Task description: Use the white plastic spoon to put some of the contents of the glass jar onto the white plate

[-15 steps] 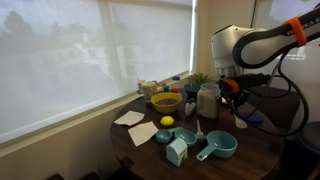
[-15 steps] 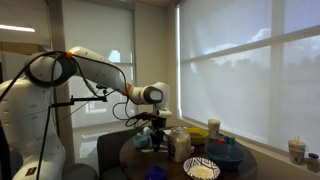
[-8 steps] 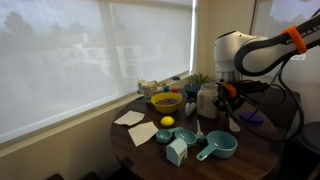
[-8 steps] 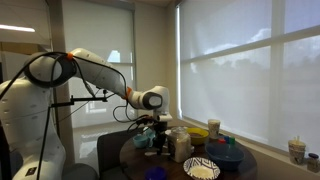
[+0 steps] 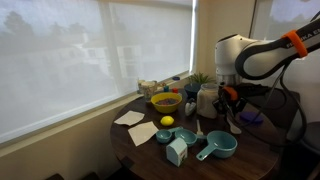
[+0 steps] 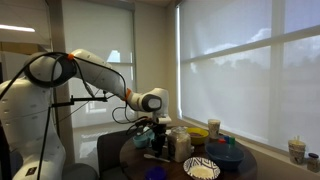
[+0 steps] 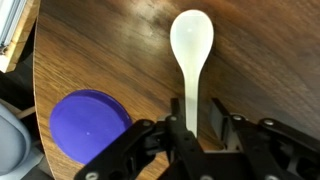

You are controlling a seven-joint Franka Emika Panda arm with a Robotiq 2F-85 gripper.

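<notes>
The smooth, glossy white plastic spoon (image 7: 190,42), oval bowl on a slim handle, lies released beneath the opening tool (image 7: 192,125) on the grained wooden tabletop (image 7: 110,40), near its edge beside a purple disc (image 7: 90,120).

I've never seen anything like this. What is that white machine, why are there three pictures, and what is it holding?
The white machine is a robot arm with a two-fingered gripper at its end. Two pictures come from cameras standing in the room; the third, the wrist view, looks from the arm's wrist past the gripper. The gripper is opening to let go of the handle of the white plastic spoon. On the round wooden table stand the glass jar, a yellow bowl, teal measuring cups, the white plate and a purple disc.
</notes>
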